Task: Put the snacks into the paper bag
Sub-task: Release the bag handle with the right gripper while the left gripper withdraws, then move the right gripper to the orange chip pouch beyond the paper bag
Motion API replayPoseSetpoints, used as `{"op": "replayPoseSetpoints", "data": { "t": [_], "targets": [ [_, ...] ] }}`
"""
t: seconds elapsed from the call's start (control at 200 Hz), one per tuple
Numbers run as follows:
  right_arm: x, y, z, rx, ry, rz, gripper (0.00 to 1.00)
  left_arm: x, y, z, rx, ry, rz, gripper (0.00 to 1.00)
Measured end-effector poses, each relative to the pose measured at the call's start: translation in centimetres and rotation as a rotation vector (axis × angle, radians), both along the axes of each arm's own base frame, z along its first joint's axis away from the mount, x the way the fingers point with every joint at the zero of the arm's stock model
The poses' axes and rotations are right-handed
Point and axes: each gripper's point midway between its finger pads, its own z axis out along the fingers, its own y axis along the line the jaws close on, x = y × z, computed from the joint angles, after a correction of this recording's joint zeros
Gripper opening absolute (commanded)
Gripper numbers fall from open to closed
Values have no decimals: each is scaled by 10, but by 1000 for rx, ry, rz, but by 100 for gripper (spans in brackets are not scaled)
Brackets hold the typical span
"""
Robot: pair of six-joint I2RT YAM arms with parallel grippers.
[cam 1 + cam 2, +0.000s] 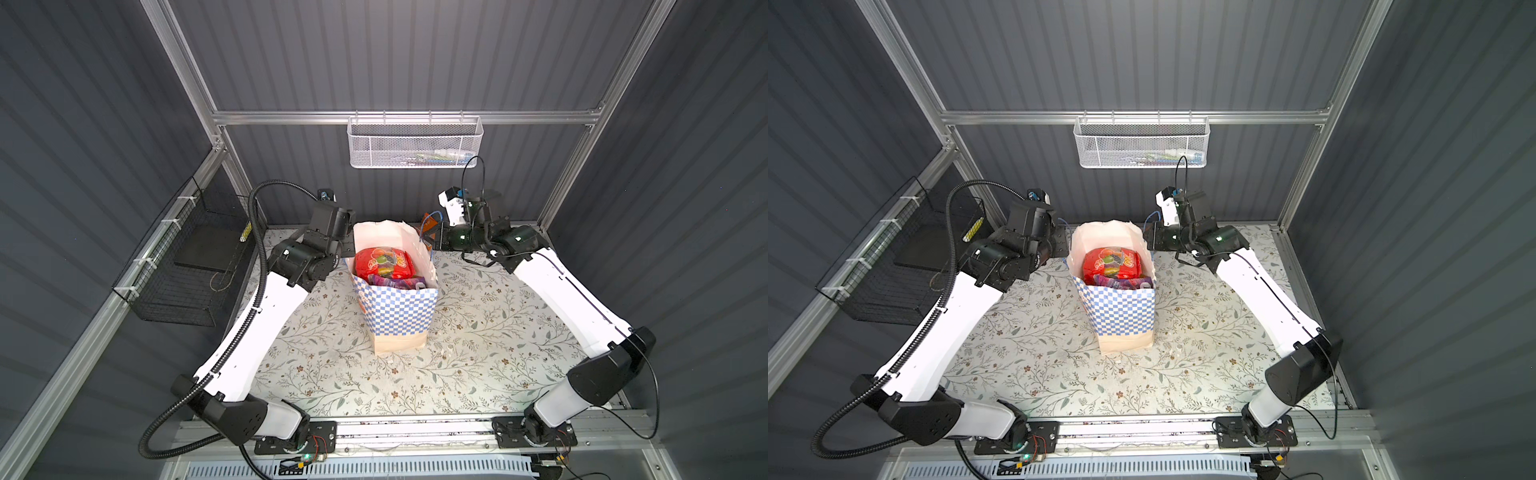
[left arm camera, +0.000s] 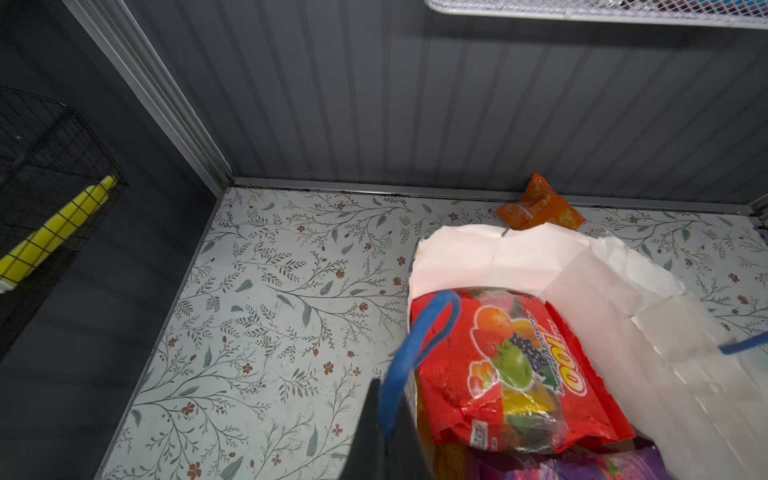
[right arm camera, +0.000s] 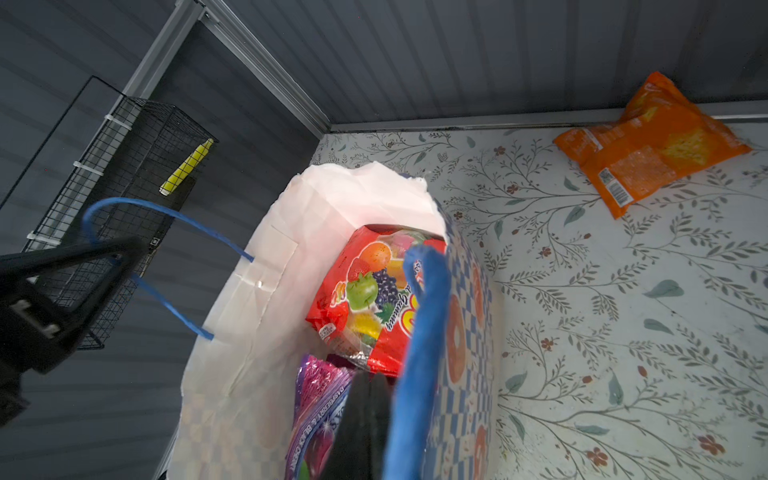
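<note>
Jaws on both of your arms are closed right down. Your left jaws have the left cord handle [image 3: 166, 212] of the paper bag [image 1: 399, 316] nipped at their tip. The right wrist view shows the blue loop ending in the black tip, out beyond the bag's left wall. The left wrist view shows the same cord [image 2: 415, 340] running along the dark finger. Your right jaws sit at the bag's right wall with the right cord handle [image 3: 424, 332] lying tight against them. You cannot tell from these views whether that cord is actually pinched between them.

The bag stands upright near the middle of the table [image 1: 478, 353], mouth open, its checkered band facing the front edge. Inside it you can see a red packet [image 1: 384, 264] with fruit pictures and "100" on it, lying on top toward the back. A purple packet [image 3: 320, 399] sits partly under it toward the front. One orange packet [image 3: 648, 145] lies on the table outside the bag, against the back wall behind the bag's right side.
</note>
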Motion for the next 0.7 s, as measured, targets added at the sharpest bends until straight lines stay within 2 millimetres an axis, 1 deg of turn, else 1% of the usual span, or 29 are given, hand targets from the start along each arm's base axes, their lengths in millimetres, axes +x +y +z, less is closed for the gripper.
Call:
{"op": "replayPoseSetpoints", "data": {
  "t": [0.075,0.175,0.295,0.43,0.495,0.515,0.575,0.605,0.66,0.7],
  "targets": [
    [-4,5,2,13,-25,11,0,-4,1,-8,-30,-1,-3,0],
    [-8,8,7,26,-55,18,0,-7,6,-5,-71,-21,-1,0],
    [-6,9,7,28,-59,18,0,0,15,-7,-104,-10,20,0],
    [-5,12,6,46,-68,21,0,2,13,-7,-156,-11,9,0],
    [-6,12,1,53,-64,16,7,-3,11,-7,-188,-21,-5,0],
    [-7,11,0,54,-61,15,11,-5,10,-7,-199,-22,-10,0],
    [-9,10,-1,56,-61,13,26,-14,10,-3,-234,-38,-25,0],
    [-9,9,3,64,-66,10,33,-19,10,-1,-250,-44,-32,0],
    [-13,7,14,84,-83,9,51,-27,11,2,-272,-52,-39,0],
    [-17,5,24,94,-102,10,60,-31,11,3,-282,-56,-44,0]
  ]
}}
